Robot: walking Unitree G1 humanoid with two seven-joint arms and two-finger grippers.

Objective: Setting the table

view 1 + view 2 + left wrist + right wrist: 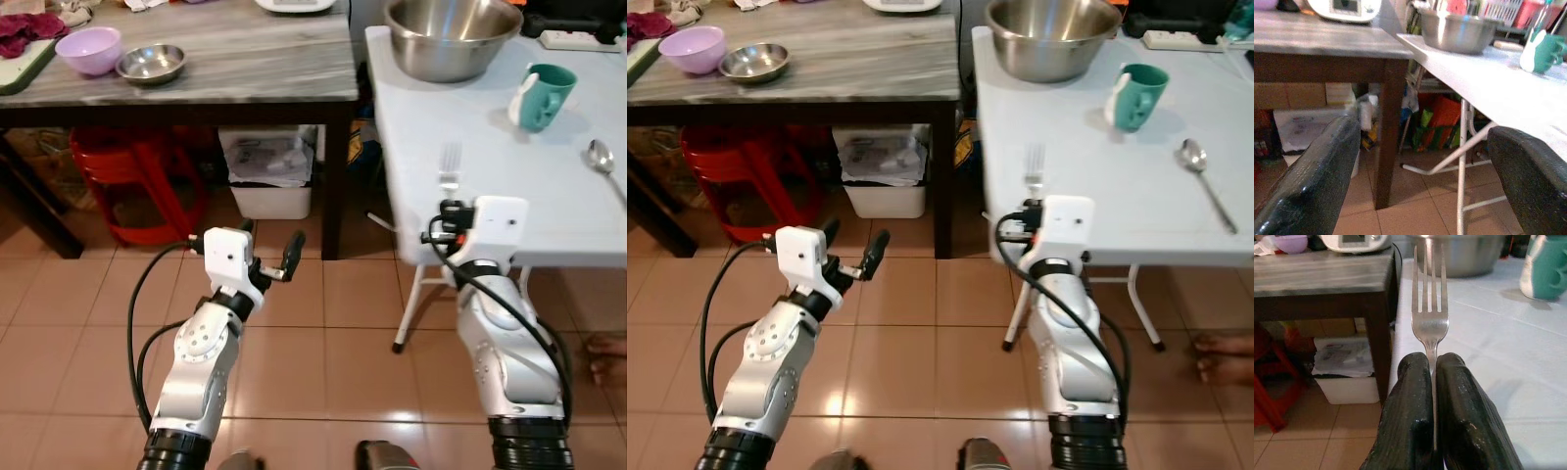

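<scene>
A silver fork (1429,308) sticks out tines-forward from my right gripper (1431,364), which is shut on its handle. The fork (450,168) hovers over the near left corner of the white table (509,166). Farther back on that table stand a teal mug (542,95) and a large steel bowl (453,36), and a spoon (602,158) lies at the right. My left gripper (269,257) is open and holds nothing, raised over the tiled floor in front of the wooden table (216,59).
On the wooden table sit a purple bowl (88,49) and a small steel bowl (152,63). Under it are a red stool (132,186) and a white bin (269,171). A person's bare foot (607,354) rests on the floor at the right.
</scene>
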